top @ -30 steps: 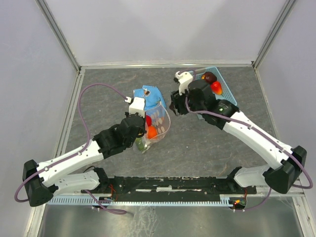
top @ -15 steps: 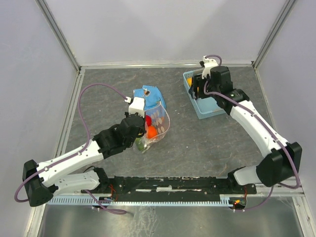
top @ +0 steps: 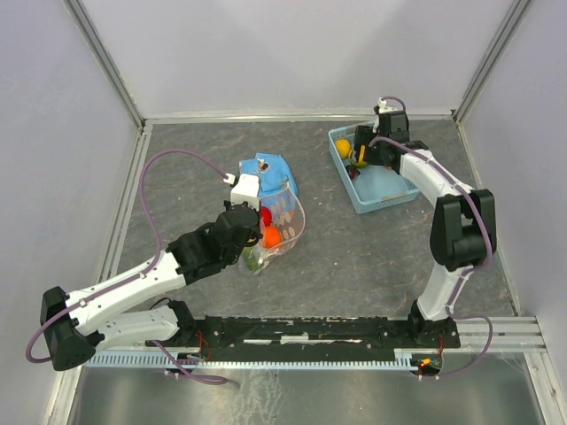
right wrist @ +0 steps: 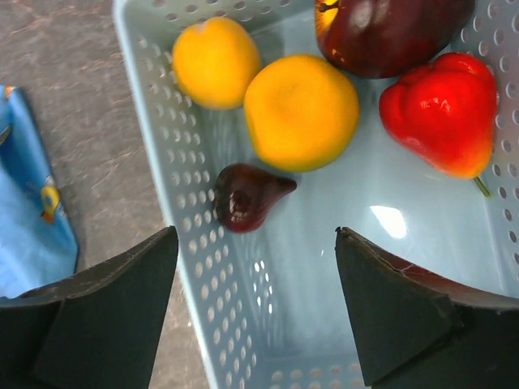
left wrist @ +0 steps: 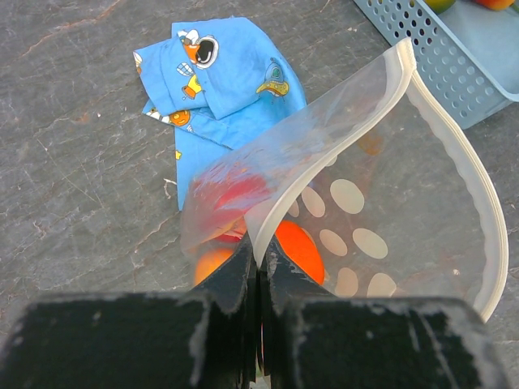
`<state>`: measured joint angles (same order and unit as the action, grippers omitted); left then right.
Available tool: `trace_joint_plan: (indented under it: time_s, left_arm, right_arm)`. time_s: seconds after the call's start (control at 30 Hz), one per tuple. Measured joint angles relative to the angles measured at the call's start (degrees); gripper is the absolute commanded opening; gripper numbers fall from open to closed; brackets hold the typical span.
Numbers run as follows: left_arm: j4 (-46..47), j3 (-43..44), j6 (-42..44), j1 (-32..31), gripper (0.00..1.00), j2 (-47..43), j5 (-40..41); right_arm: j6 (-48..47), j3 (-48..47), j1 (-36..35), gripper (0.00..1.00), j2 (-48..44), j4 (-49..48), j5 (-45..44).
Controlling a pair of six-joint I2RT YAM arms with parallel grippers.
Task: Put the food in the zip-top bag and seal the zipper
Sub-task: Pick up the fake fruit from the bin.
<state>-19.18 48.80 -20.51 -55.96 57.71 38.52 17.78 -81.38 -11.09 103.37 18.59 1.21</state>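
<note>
My left gripper (top: 255,232) is shut on the rim of the clear zip-top bag (top: 283,217) and holds its mouth open and raised. In the left wrist view the fingers (left wrist: 243,271) pinch the white zipper strip (left wrist: 458,166). A red fruit (left wrist: 231,194) and an orange fruit (left wrist: 298,247) lie inside the bag (left wrist: 389,219). My right gripper (top: 359,159) is open over the light blue basket (top: 390,190). Below it (right wrist: 259,300) lie a yellow fruit (right wrist: 215,61), an orange fruit (right wrist: 300,109), a large dark maroon fruit (right wrist: 389,32), a red fruit (right wrist: 442,109) and a small maroon fruit (right wrist: 247,194).
A blue patterned cloth (top: 264,170) lies just behind the bag, also in the left wrist view (left wrist: 219,81). The basket's perforated wall (right wrist: 190,243) runs between my right fingers. Metal frame posts stand at the table's far corners.
My right arm has swung from beside the bag back to the far right and now hangs open over the basket. The left arm and bag have not moved.
</note>
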Motion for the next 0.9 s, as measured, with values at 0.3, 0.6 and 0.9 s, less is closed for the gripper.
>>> trace_joint_plan:
  time_s: [0.3, 0.6, 0.9]
  left_arm:
    - [0.0, 0.0, 0.0, 0.0, 0.03, 0.0, 0.02]
    - [0.02, 0.0, 0.02, 0.0, 0.03, 0.0, 0.0]
    - [0.09, 0.0, 0.02, 0.0, 0.03, 0.31, -0.02]
  right_arm:
    - [2.8, -5.81, 1.38, 0.98, 11.72, -3.39, -2.54]
    - [3.67, -15.02, 1.49, 0.98, 21.14, -4.35, -4.48]
    - [4.68, -16.11, 2.1, 0.87, 24.87, -3.76, -4.81]
